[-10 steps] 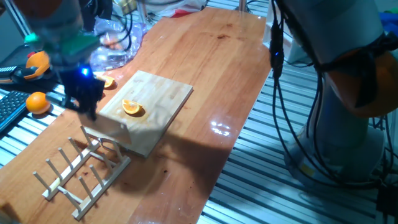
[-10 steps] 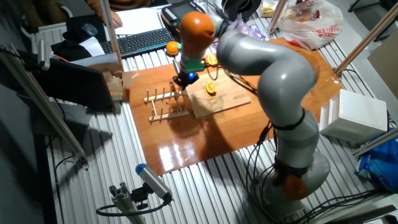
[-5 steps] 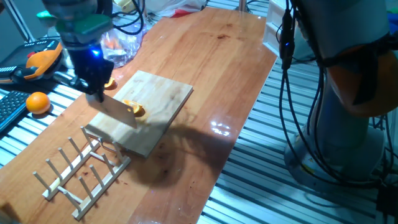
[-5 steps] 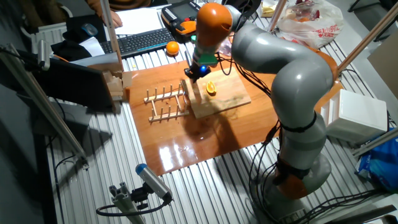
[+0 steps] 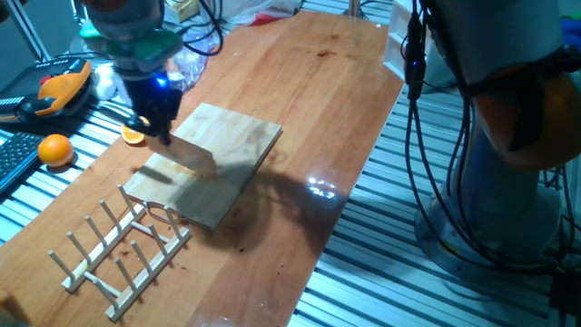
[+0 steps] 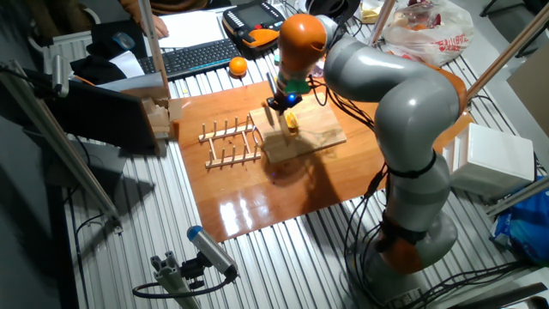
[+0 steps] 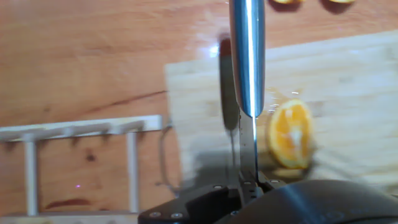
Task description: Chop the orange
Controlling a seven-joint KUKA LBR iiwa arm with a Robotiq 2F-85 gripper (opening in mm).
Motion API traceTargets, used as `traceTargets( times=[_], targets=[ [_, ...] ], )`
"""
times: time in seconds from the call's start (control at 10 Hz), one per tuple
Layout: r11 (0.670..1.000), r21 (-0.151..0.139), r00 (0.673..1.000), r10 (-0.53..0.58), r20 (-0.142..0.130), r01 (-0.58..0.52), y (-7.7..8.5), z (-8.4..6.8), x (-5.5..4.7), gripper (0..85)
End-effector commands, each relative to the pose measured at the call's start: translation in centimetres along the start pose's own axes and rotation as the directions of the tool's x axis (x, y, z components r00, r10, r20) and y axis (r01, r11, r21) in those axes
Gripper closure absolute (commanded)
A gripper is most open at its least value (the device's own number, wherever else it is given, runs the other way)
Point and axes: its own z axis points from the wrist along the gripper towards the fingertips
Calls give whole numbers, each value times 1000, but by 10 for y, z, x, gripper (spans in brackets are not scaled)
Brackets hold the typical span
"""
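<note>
Gripping the knife (image 5: 189,154), my gripper (image 5: 152,116) stood in the upper left of one fixed view, above the left part of the cutting board (image 5: 234,150), and its fingers were shut on the blade near the handle. From there the blade pointed down and to the right, and it hid the orange from that camera. In the hand view the knife (image 7: 247,59) ran straight up the middle of the frame, shiny and narrow, over the pale board (image 7: 348,74). The orange (image 7: 291,133) lay flat on the board just to the right of the blade, cut face up, in the lower right part of that frame; I could not tell if the edge touched it. In the other fixed view I saw the gripper (image 6: 280,105) near the top centre, with the orange (image 6: 292,123) just beside it on the board (image 6: 319,137). A wooden rack (image 5: 118,250) stood on the table (image 5: 309,100) at the lower left, close to the board's corner. One more orange wedge (image 5: 133,137) lay on the table to the left of the gripper, and a whole orange (image 5: 55,149) sat further left, beyond the table's edge.
</note>
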Motion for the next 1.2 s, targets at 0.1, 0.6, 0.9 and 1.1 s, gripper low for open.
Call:
traceTargets(
  times=[0.1, 0.6, 0.9, 1.1],
  targets=[
    [1000, 3, 1000, -7, -17, 7, -14, 1, 4, 850],
    [994, -36, 993, -109, -39, 107, -12, 0, 8, 850],
    [996, 74, 999, -51, 18, 50, -12, 0, 8, 850],
    [999, 32, 1000, -25, 2, 25, -12, 0, 8, 850]
  ],
)
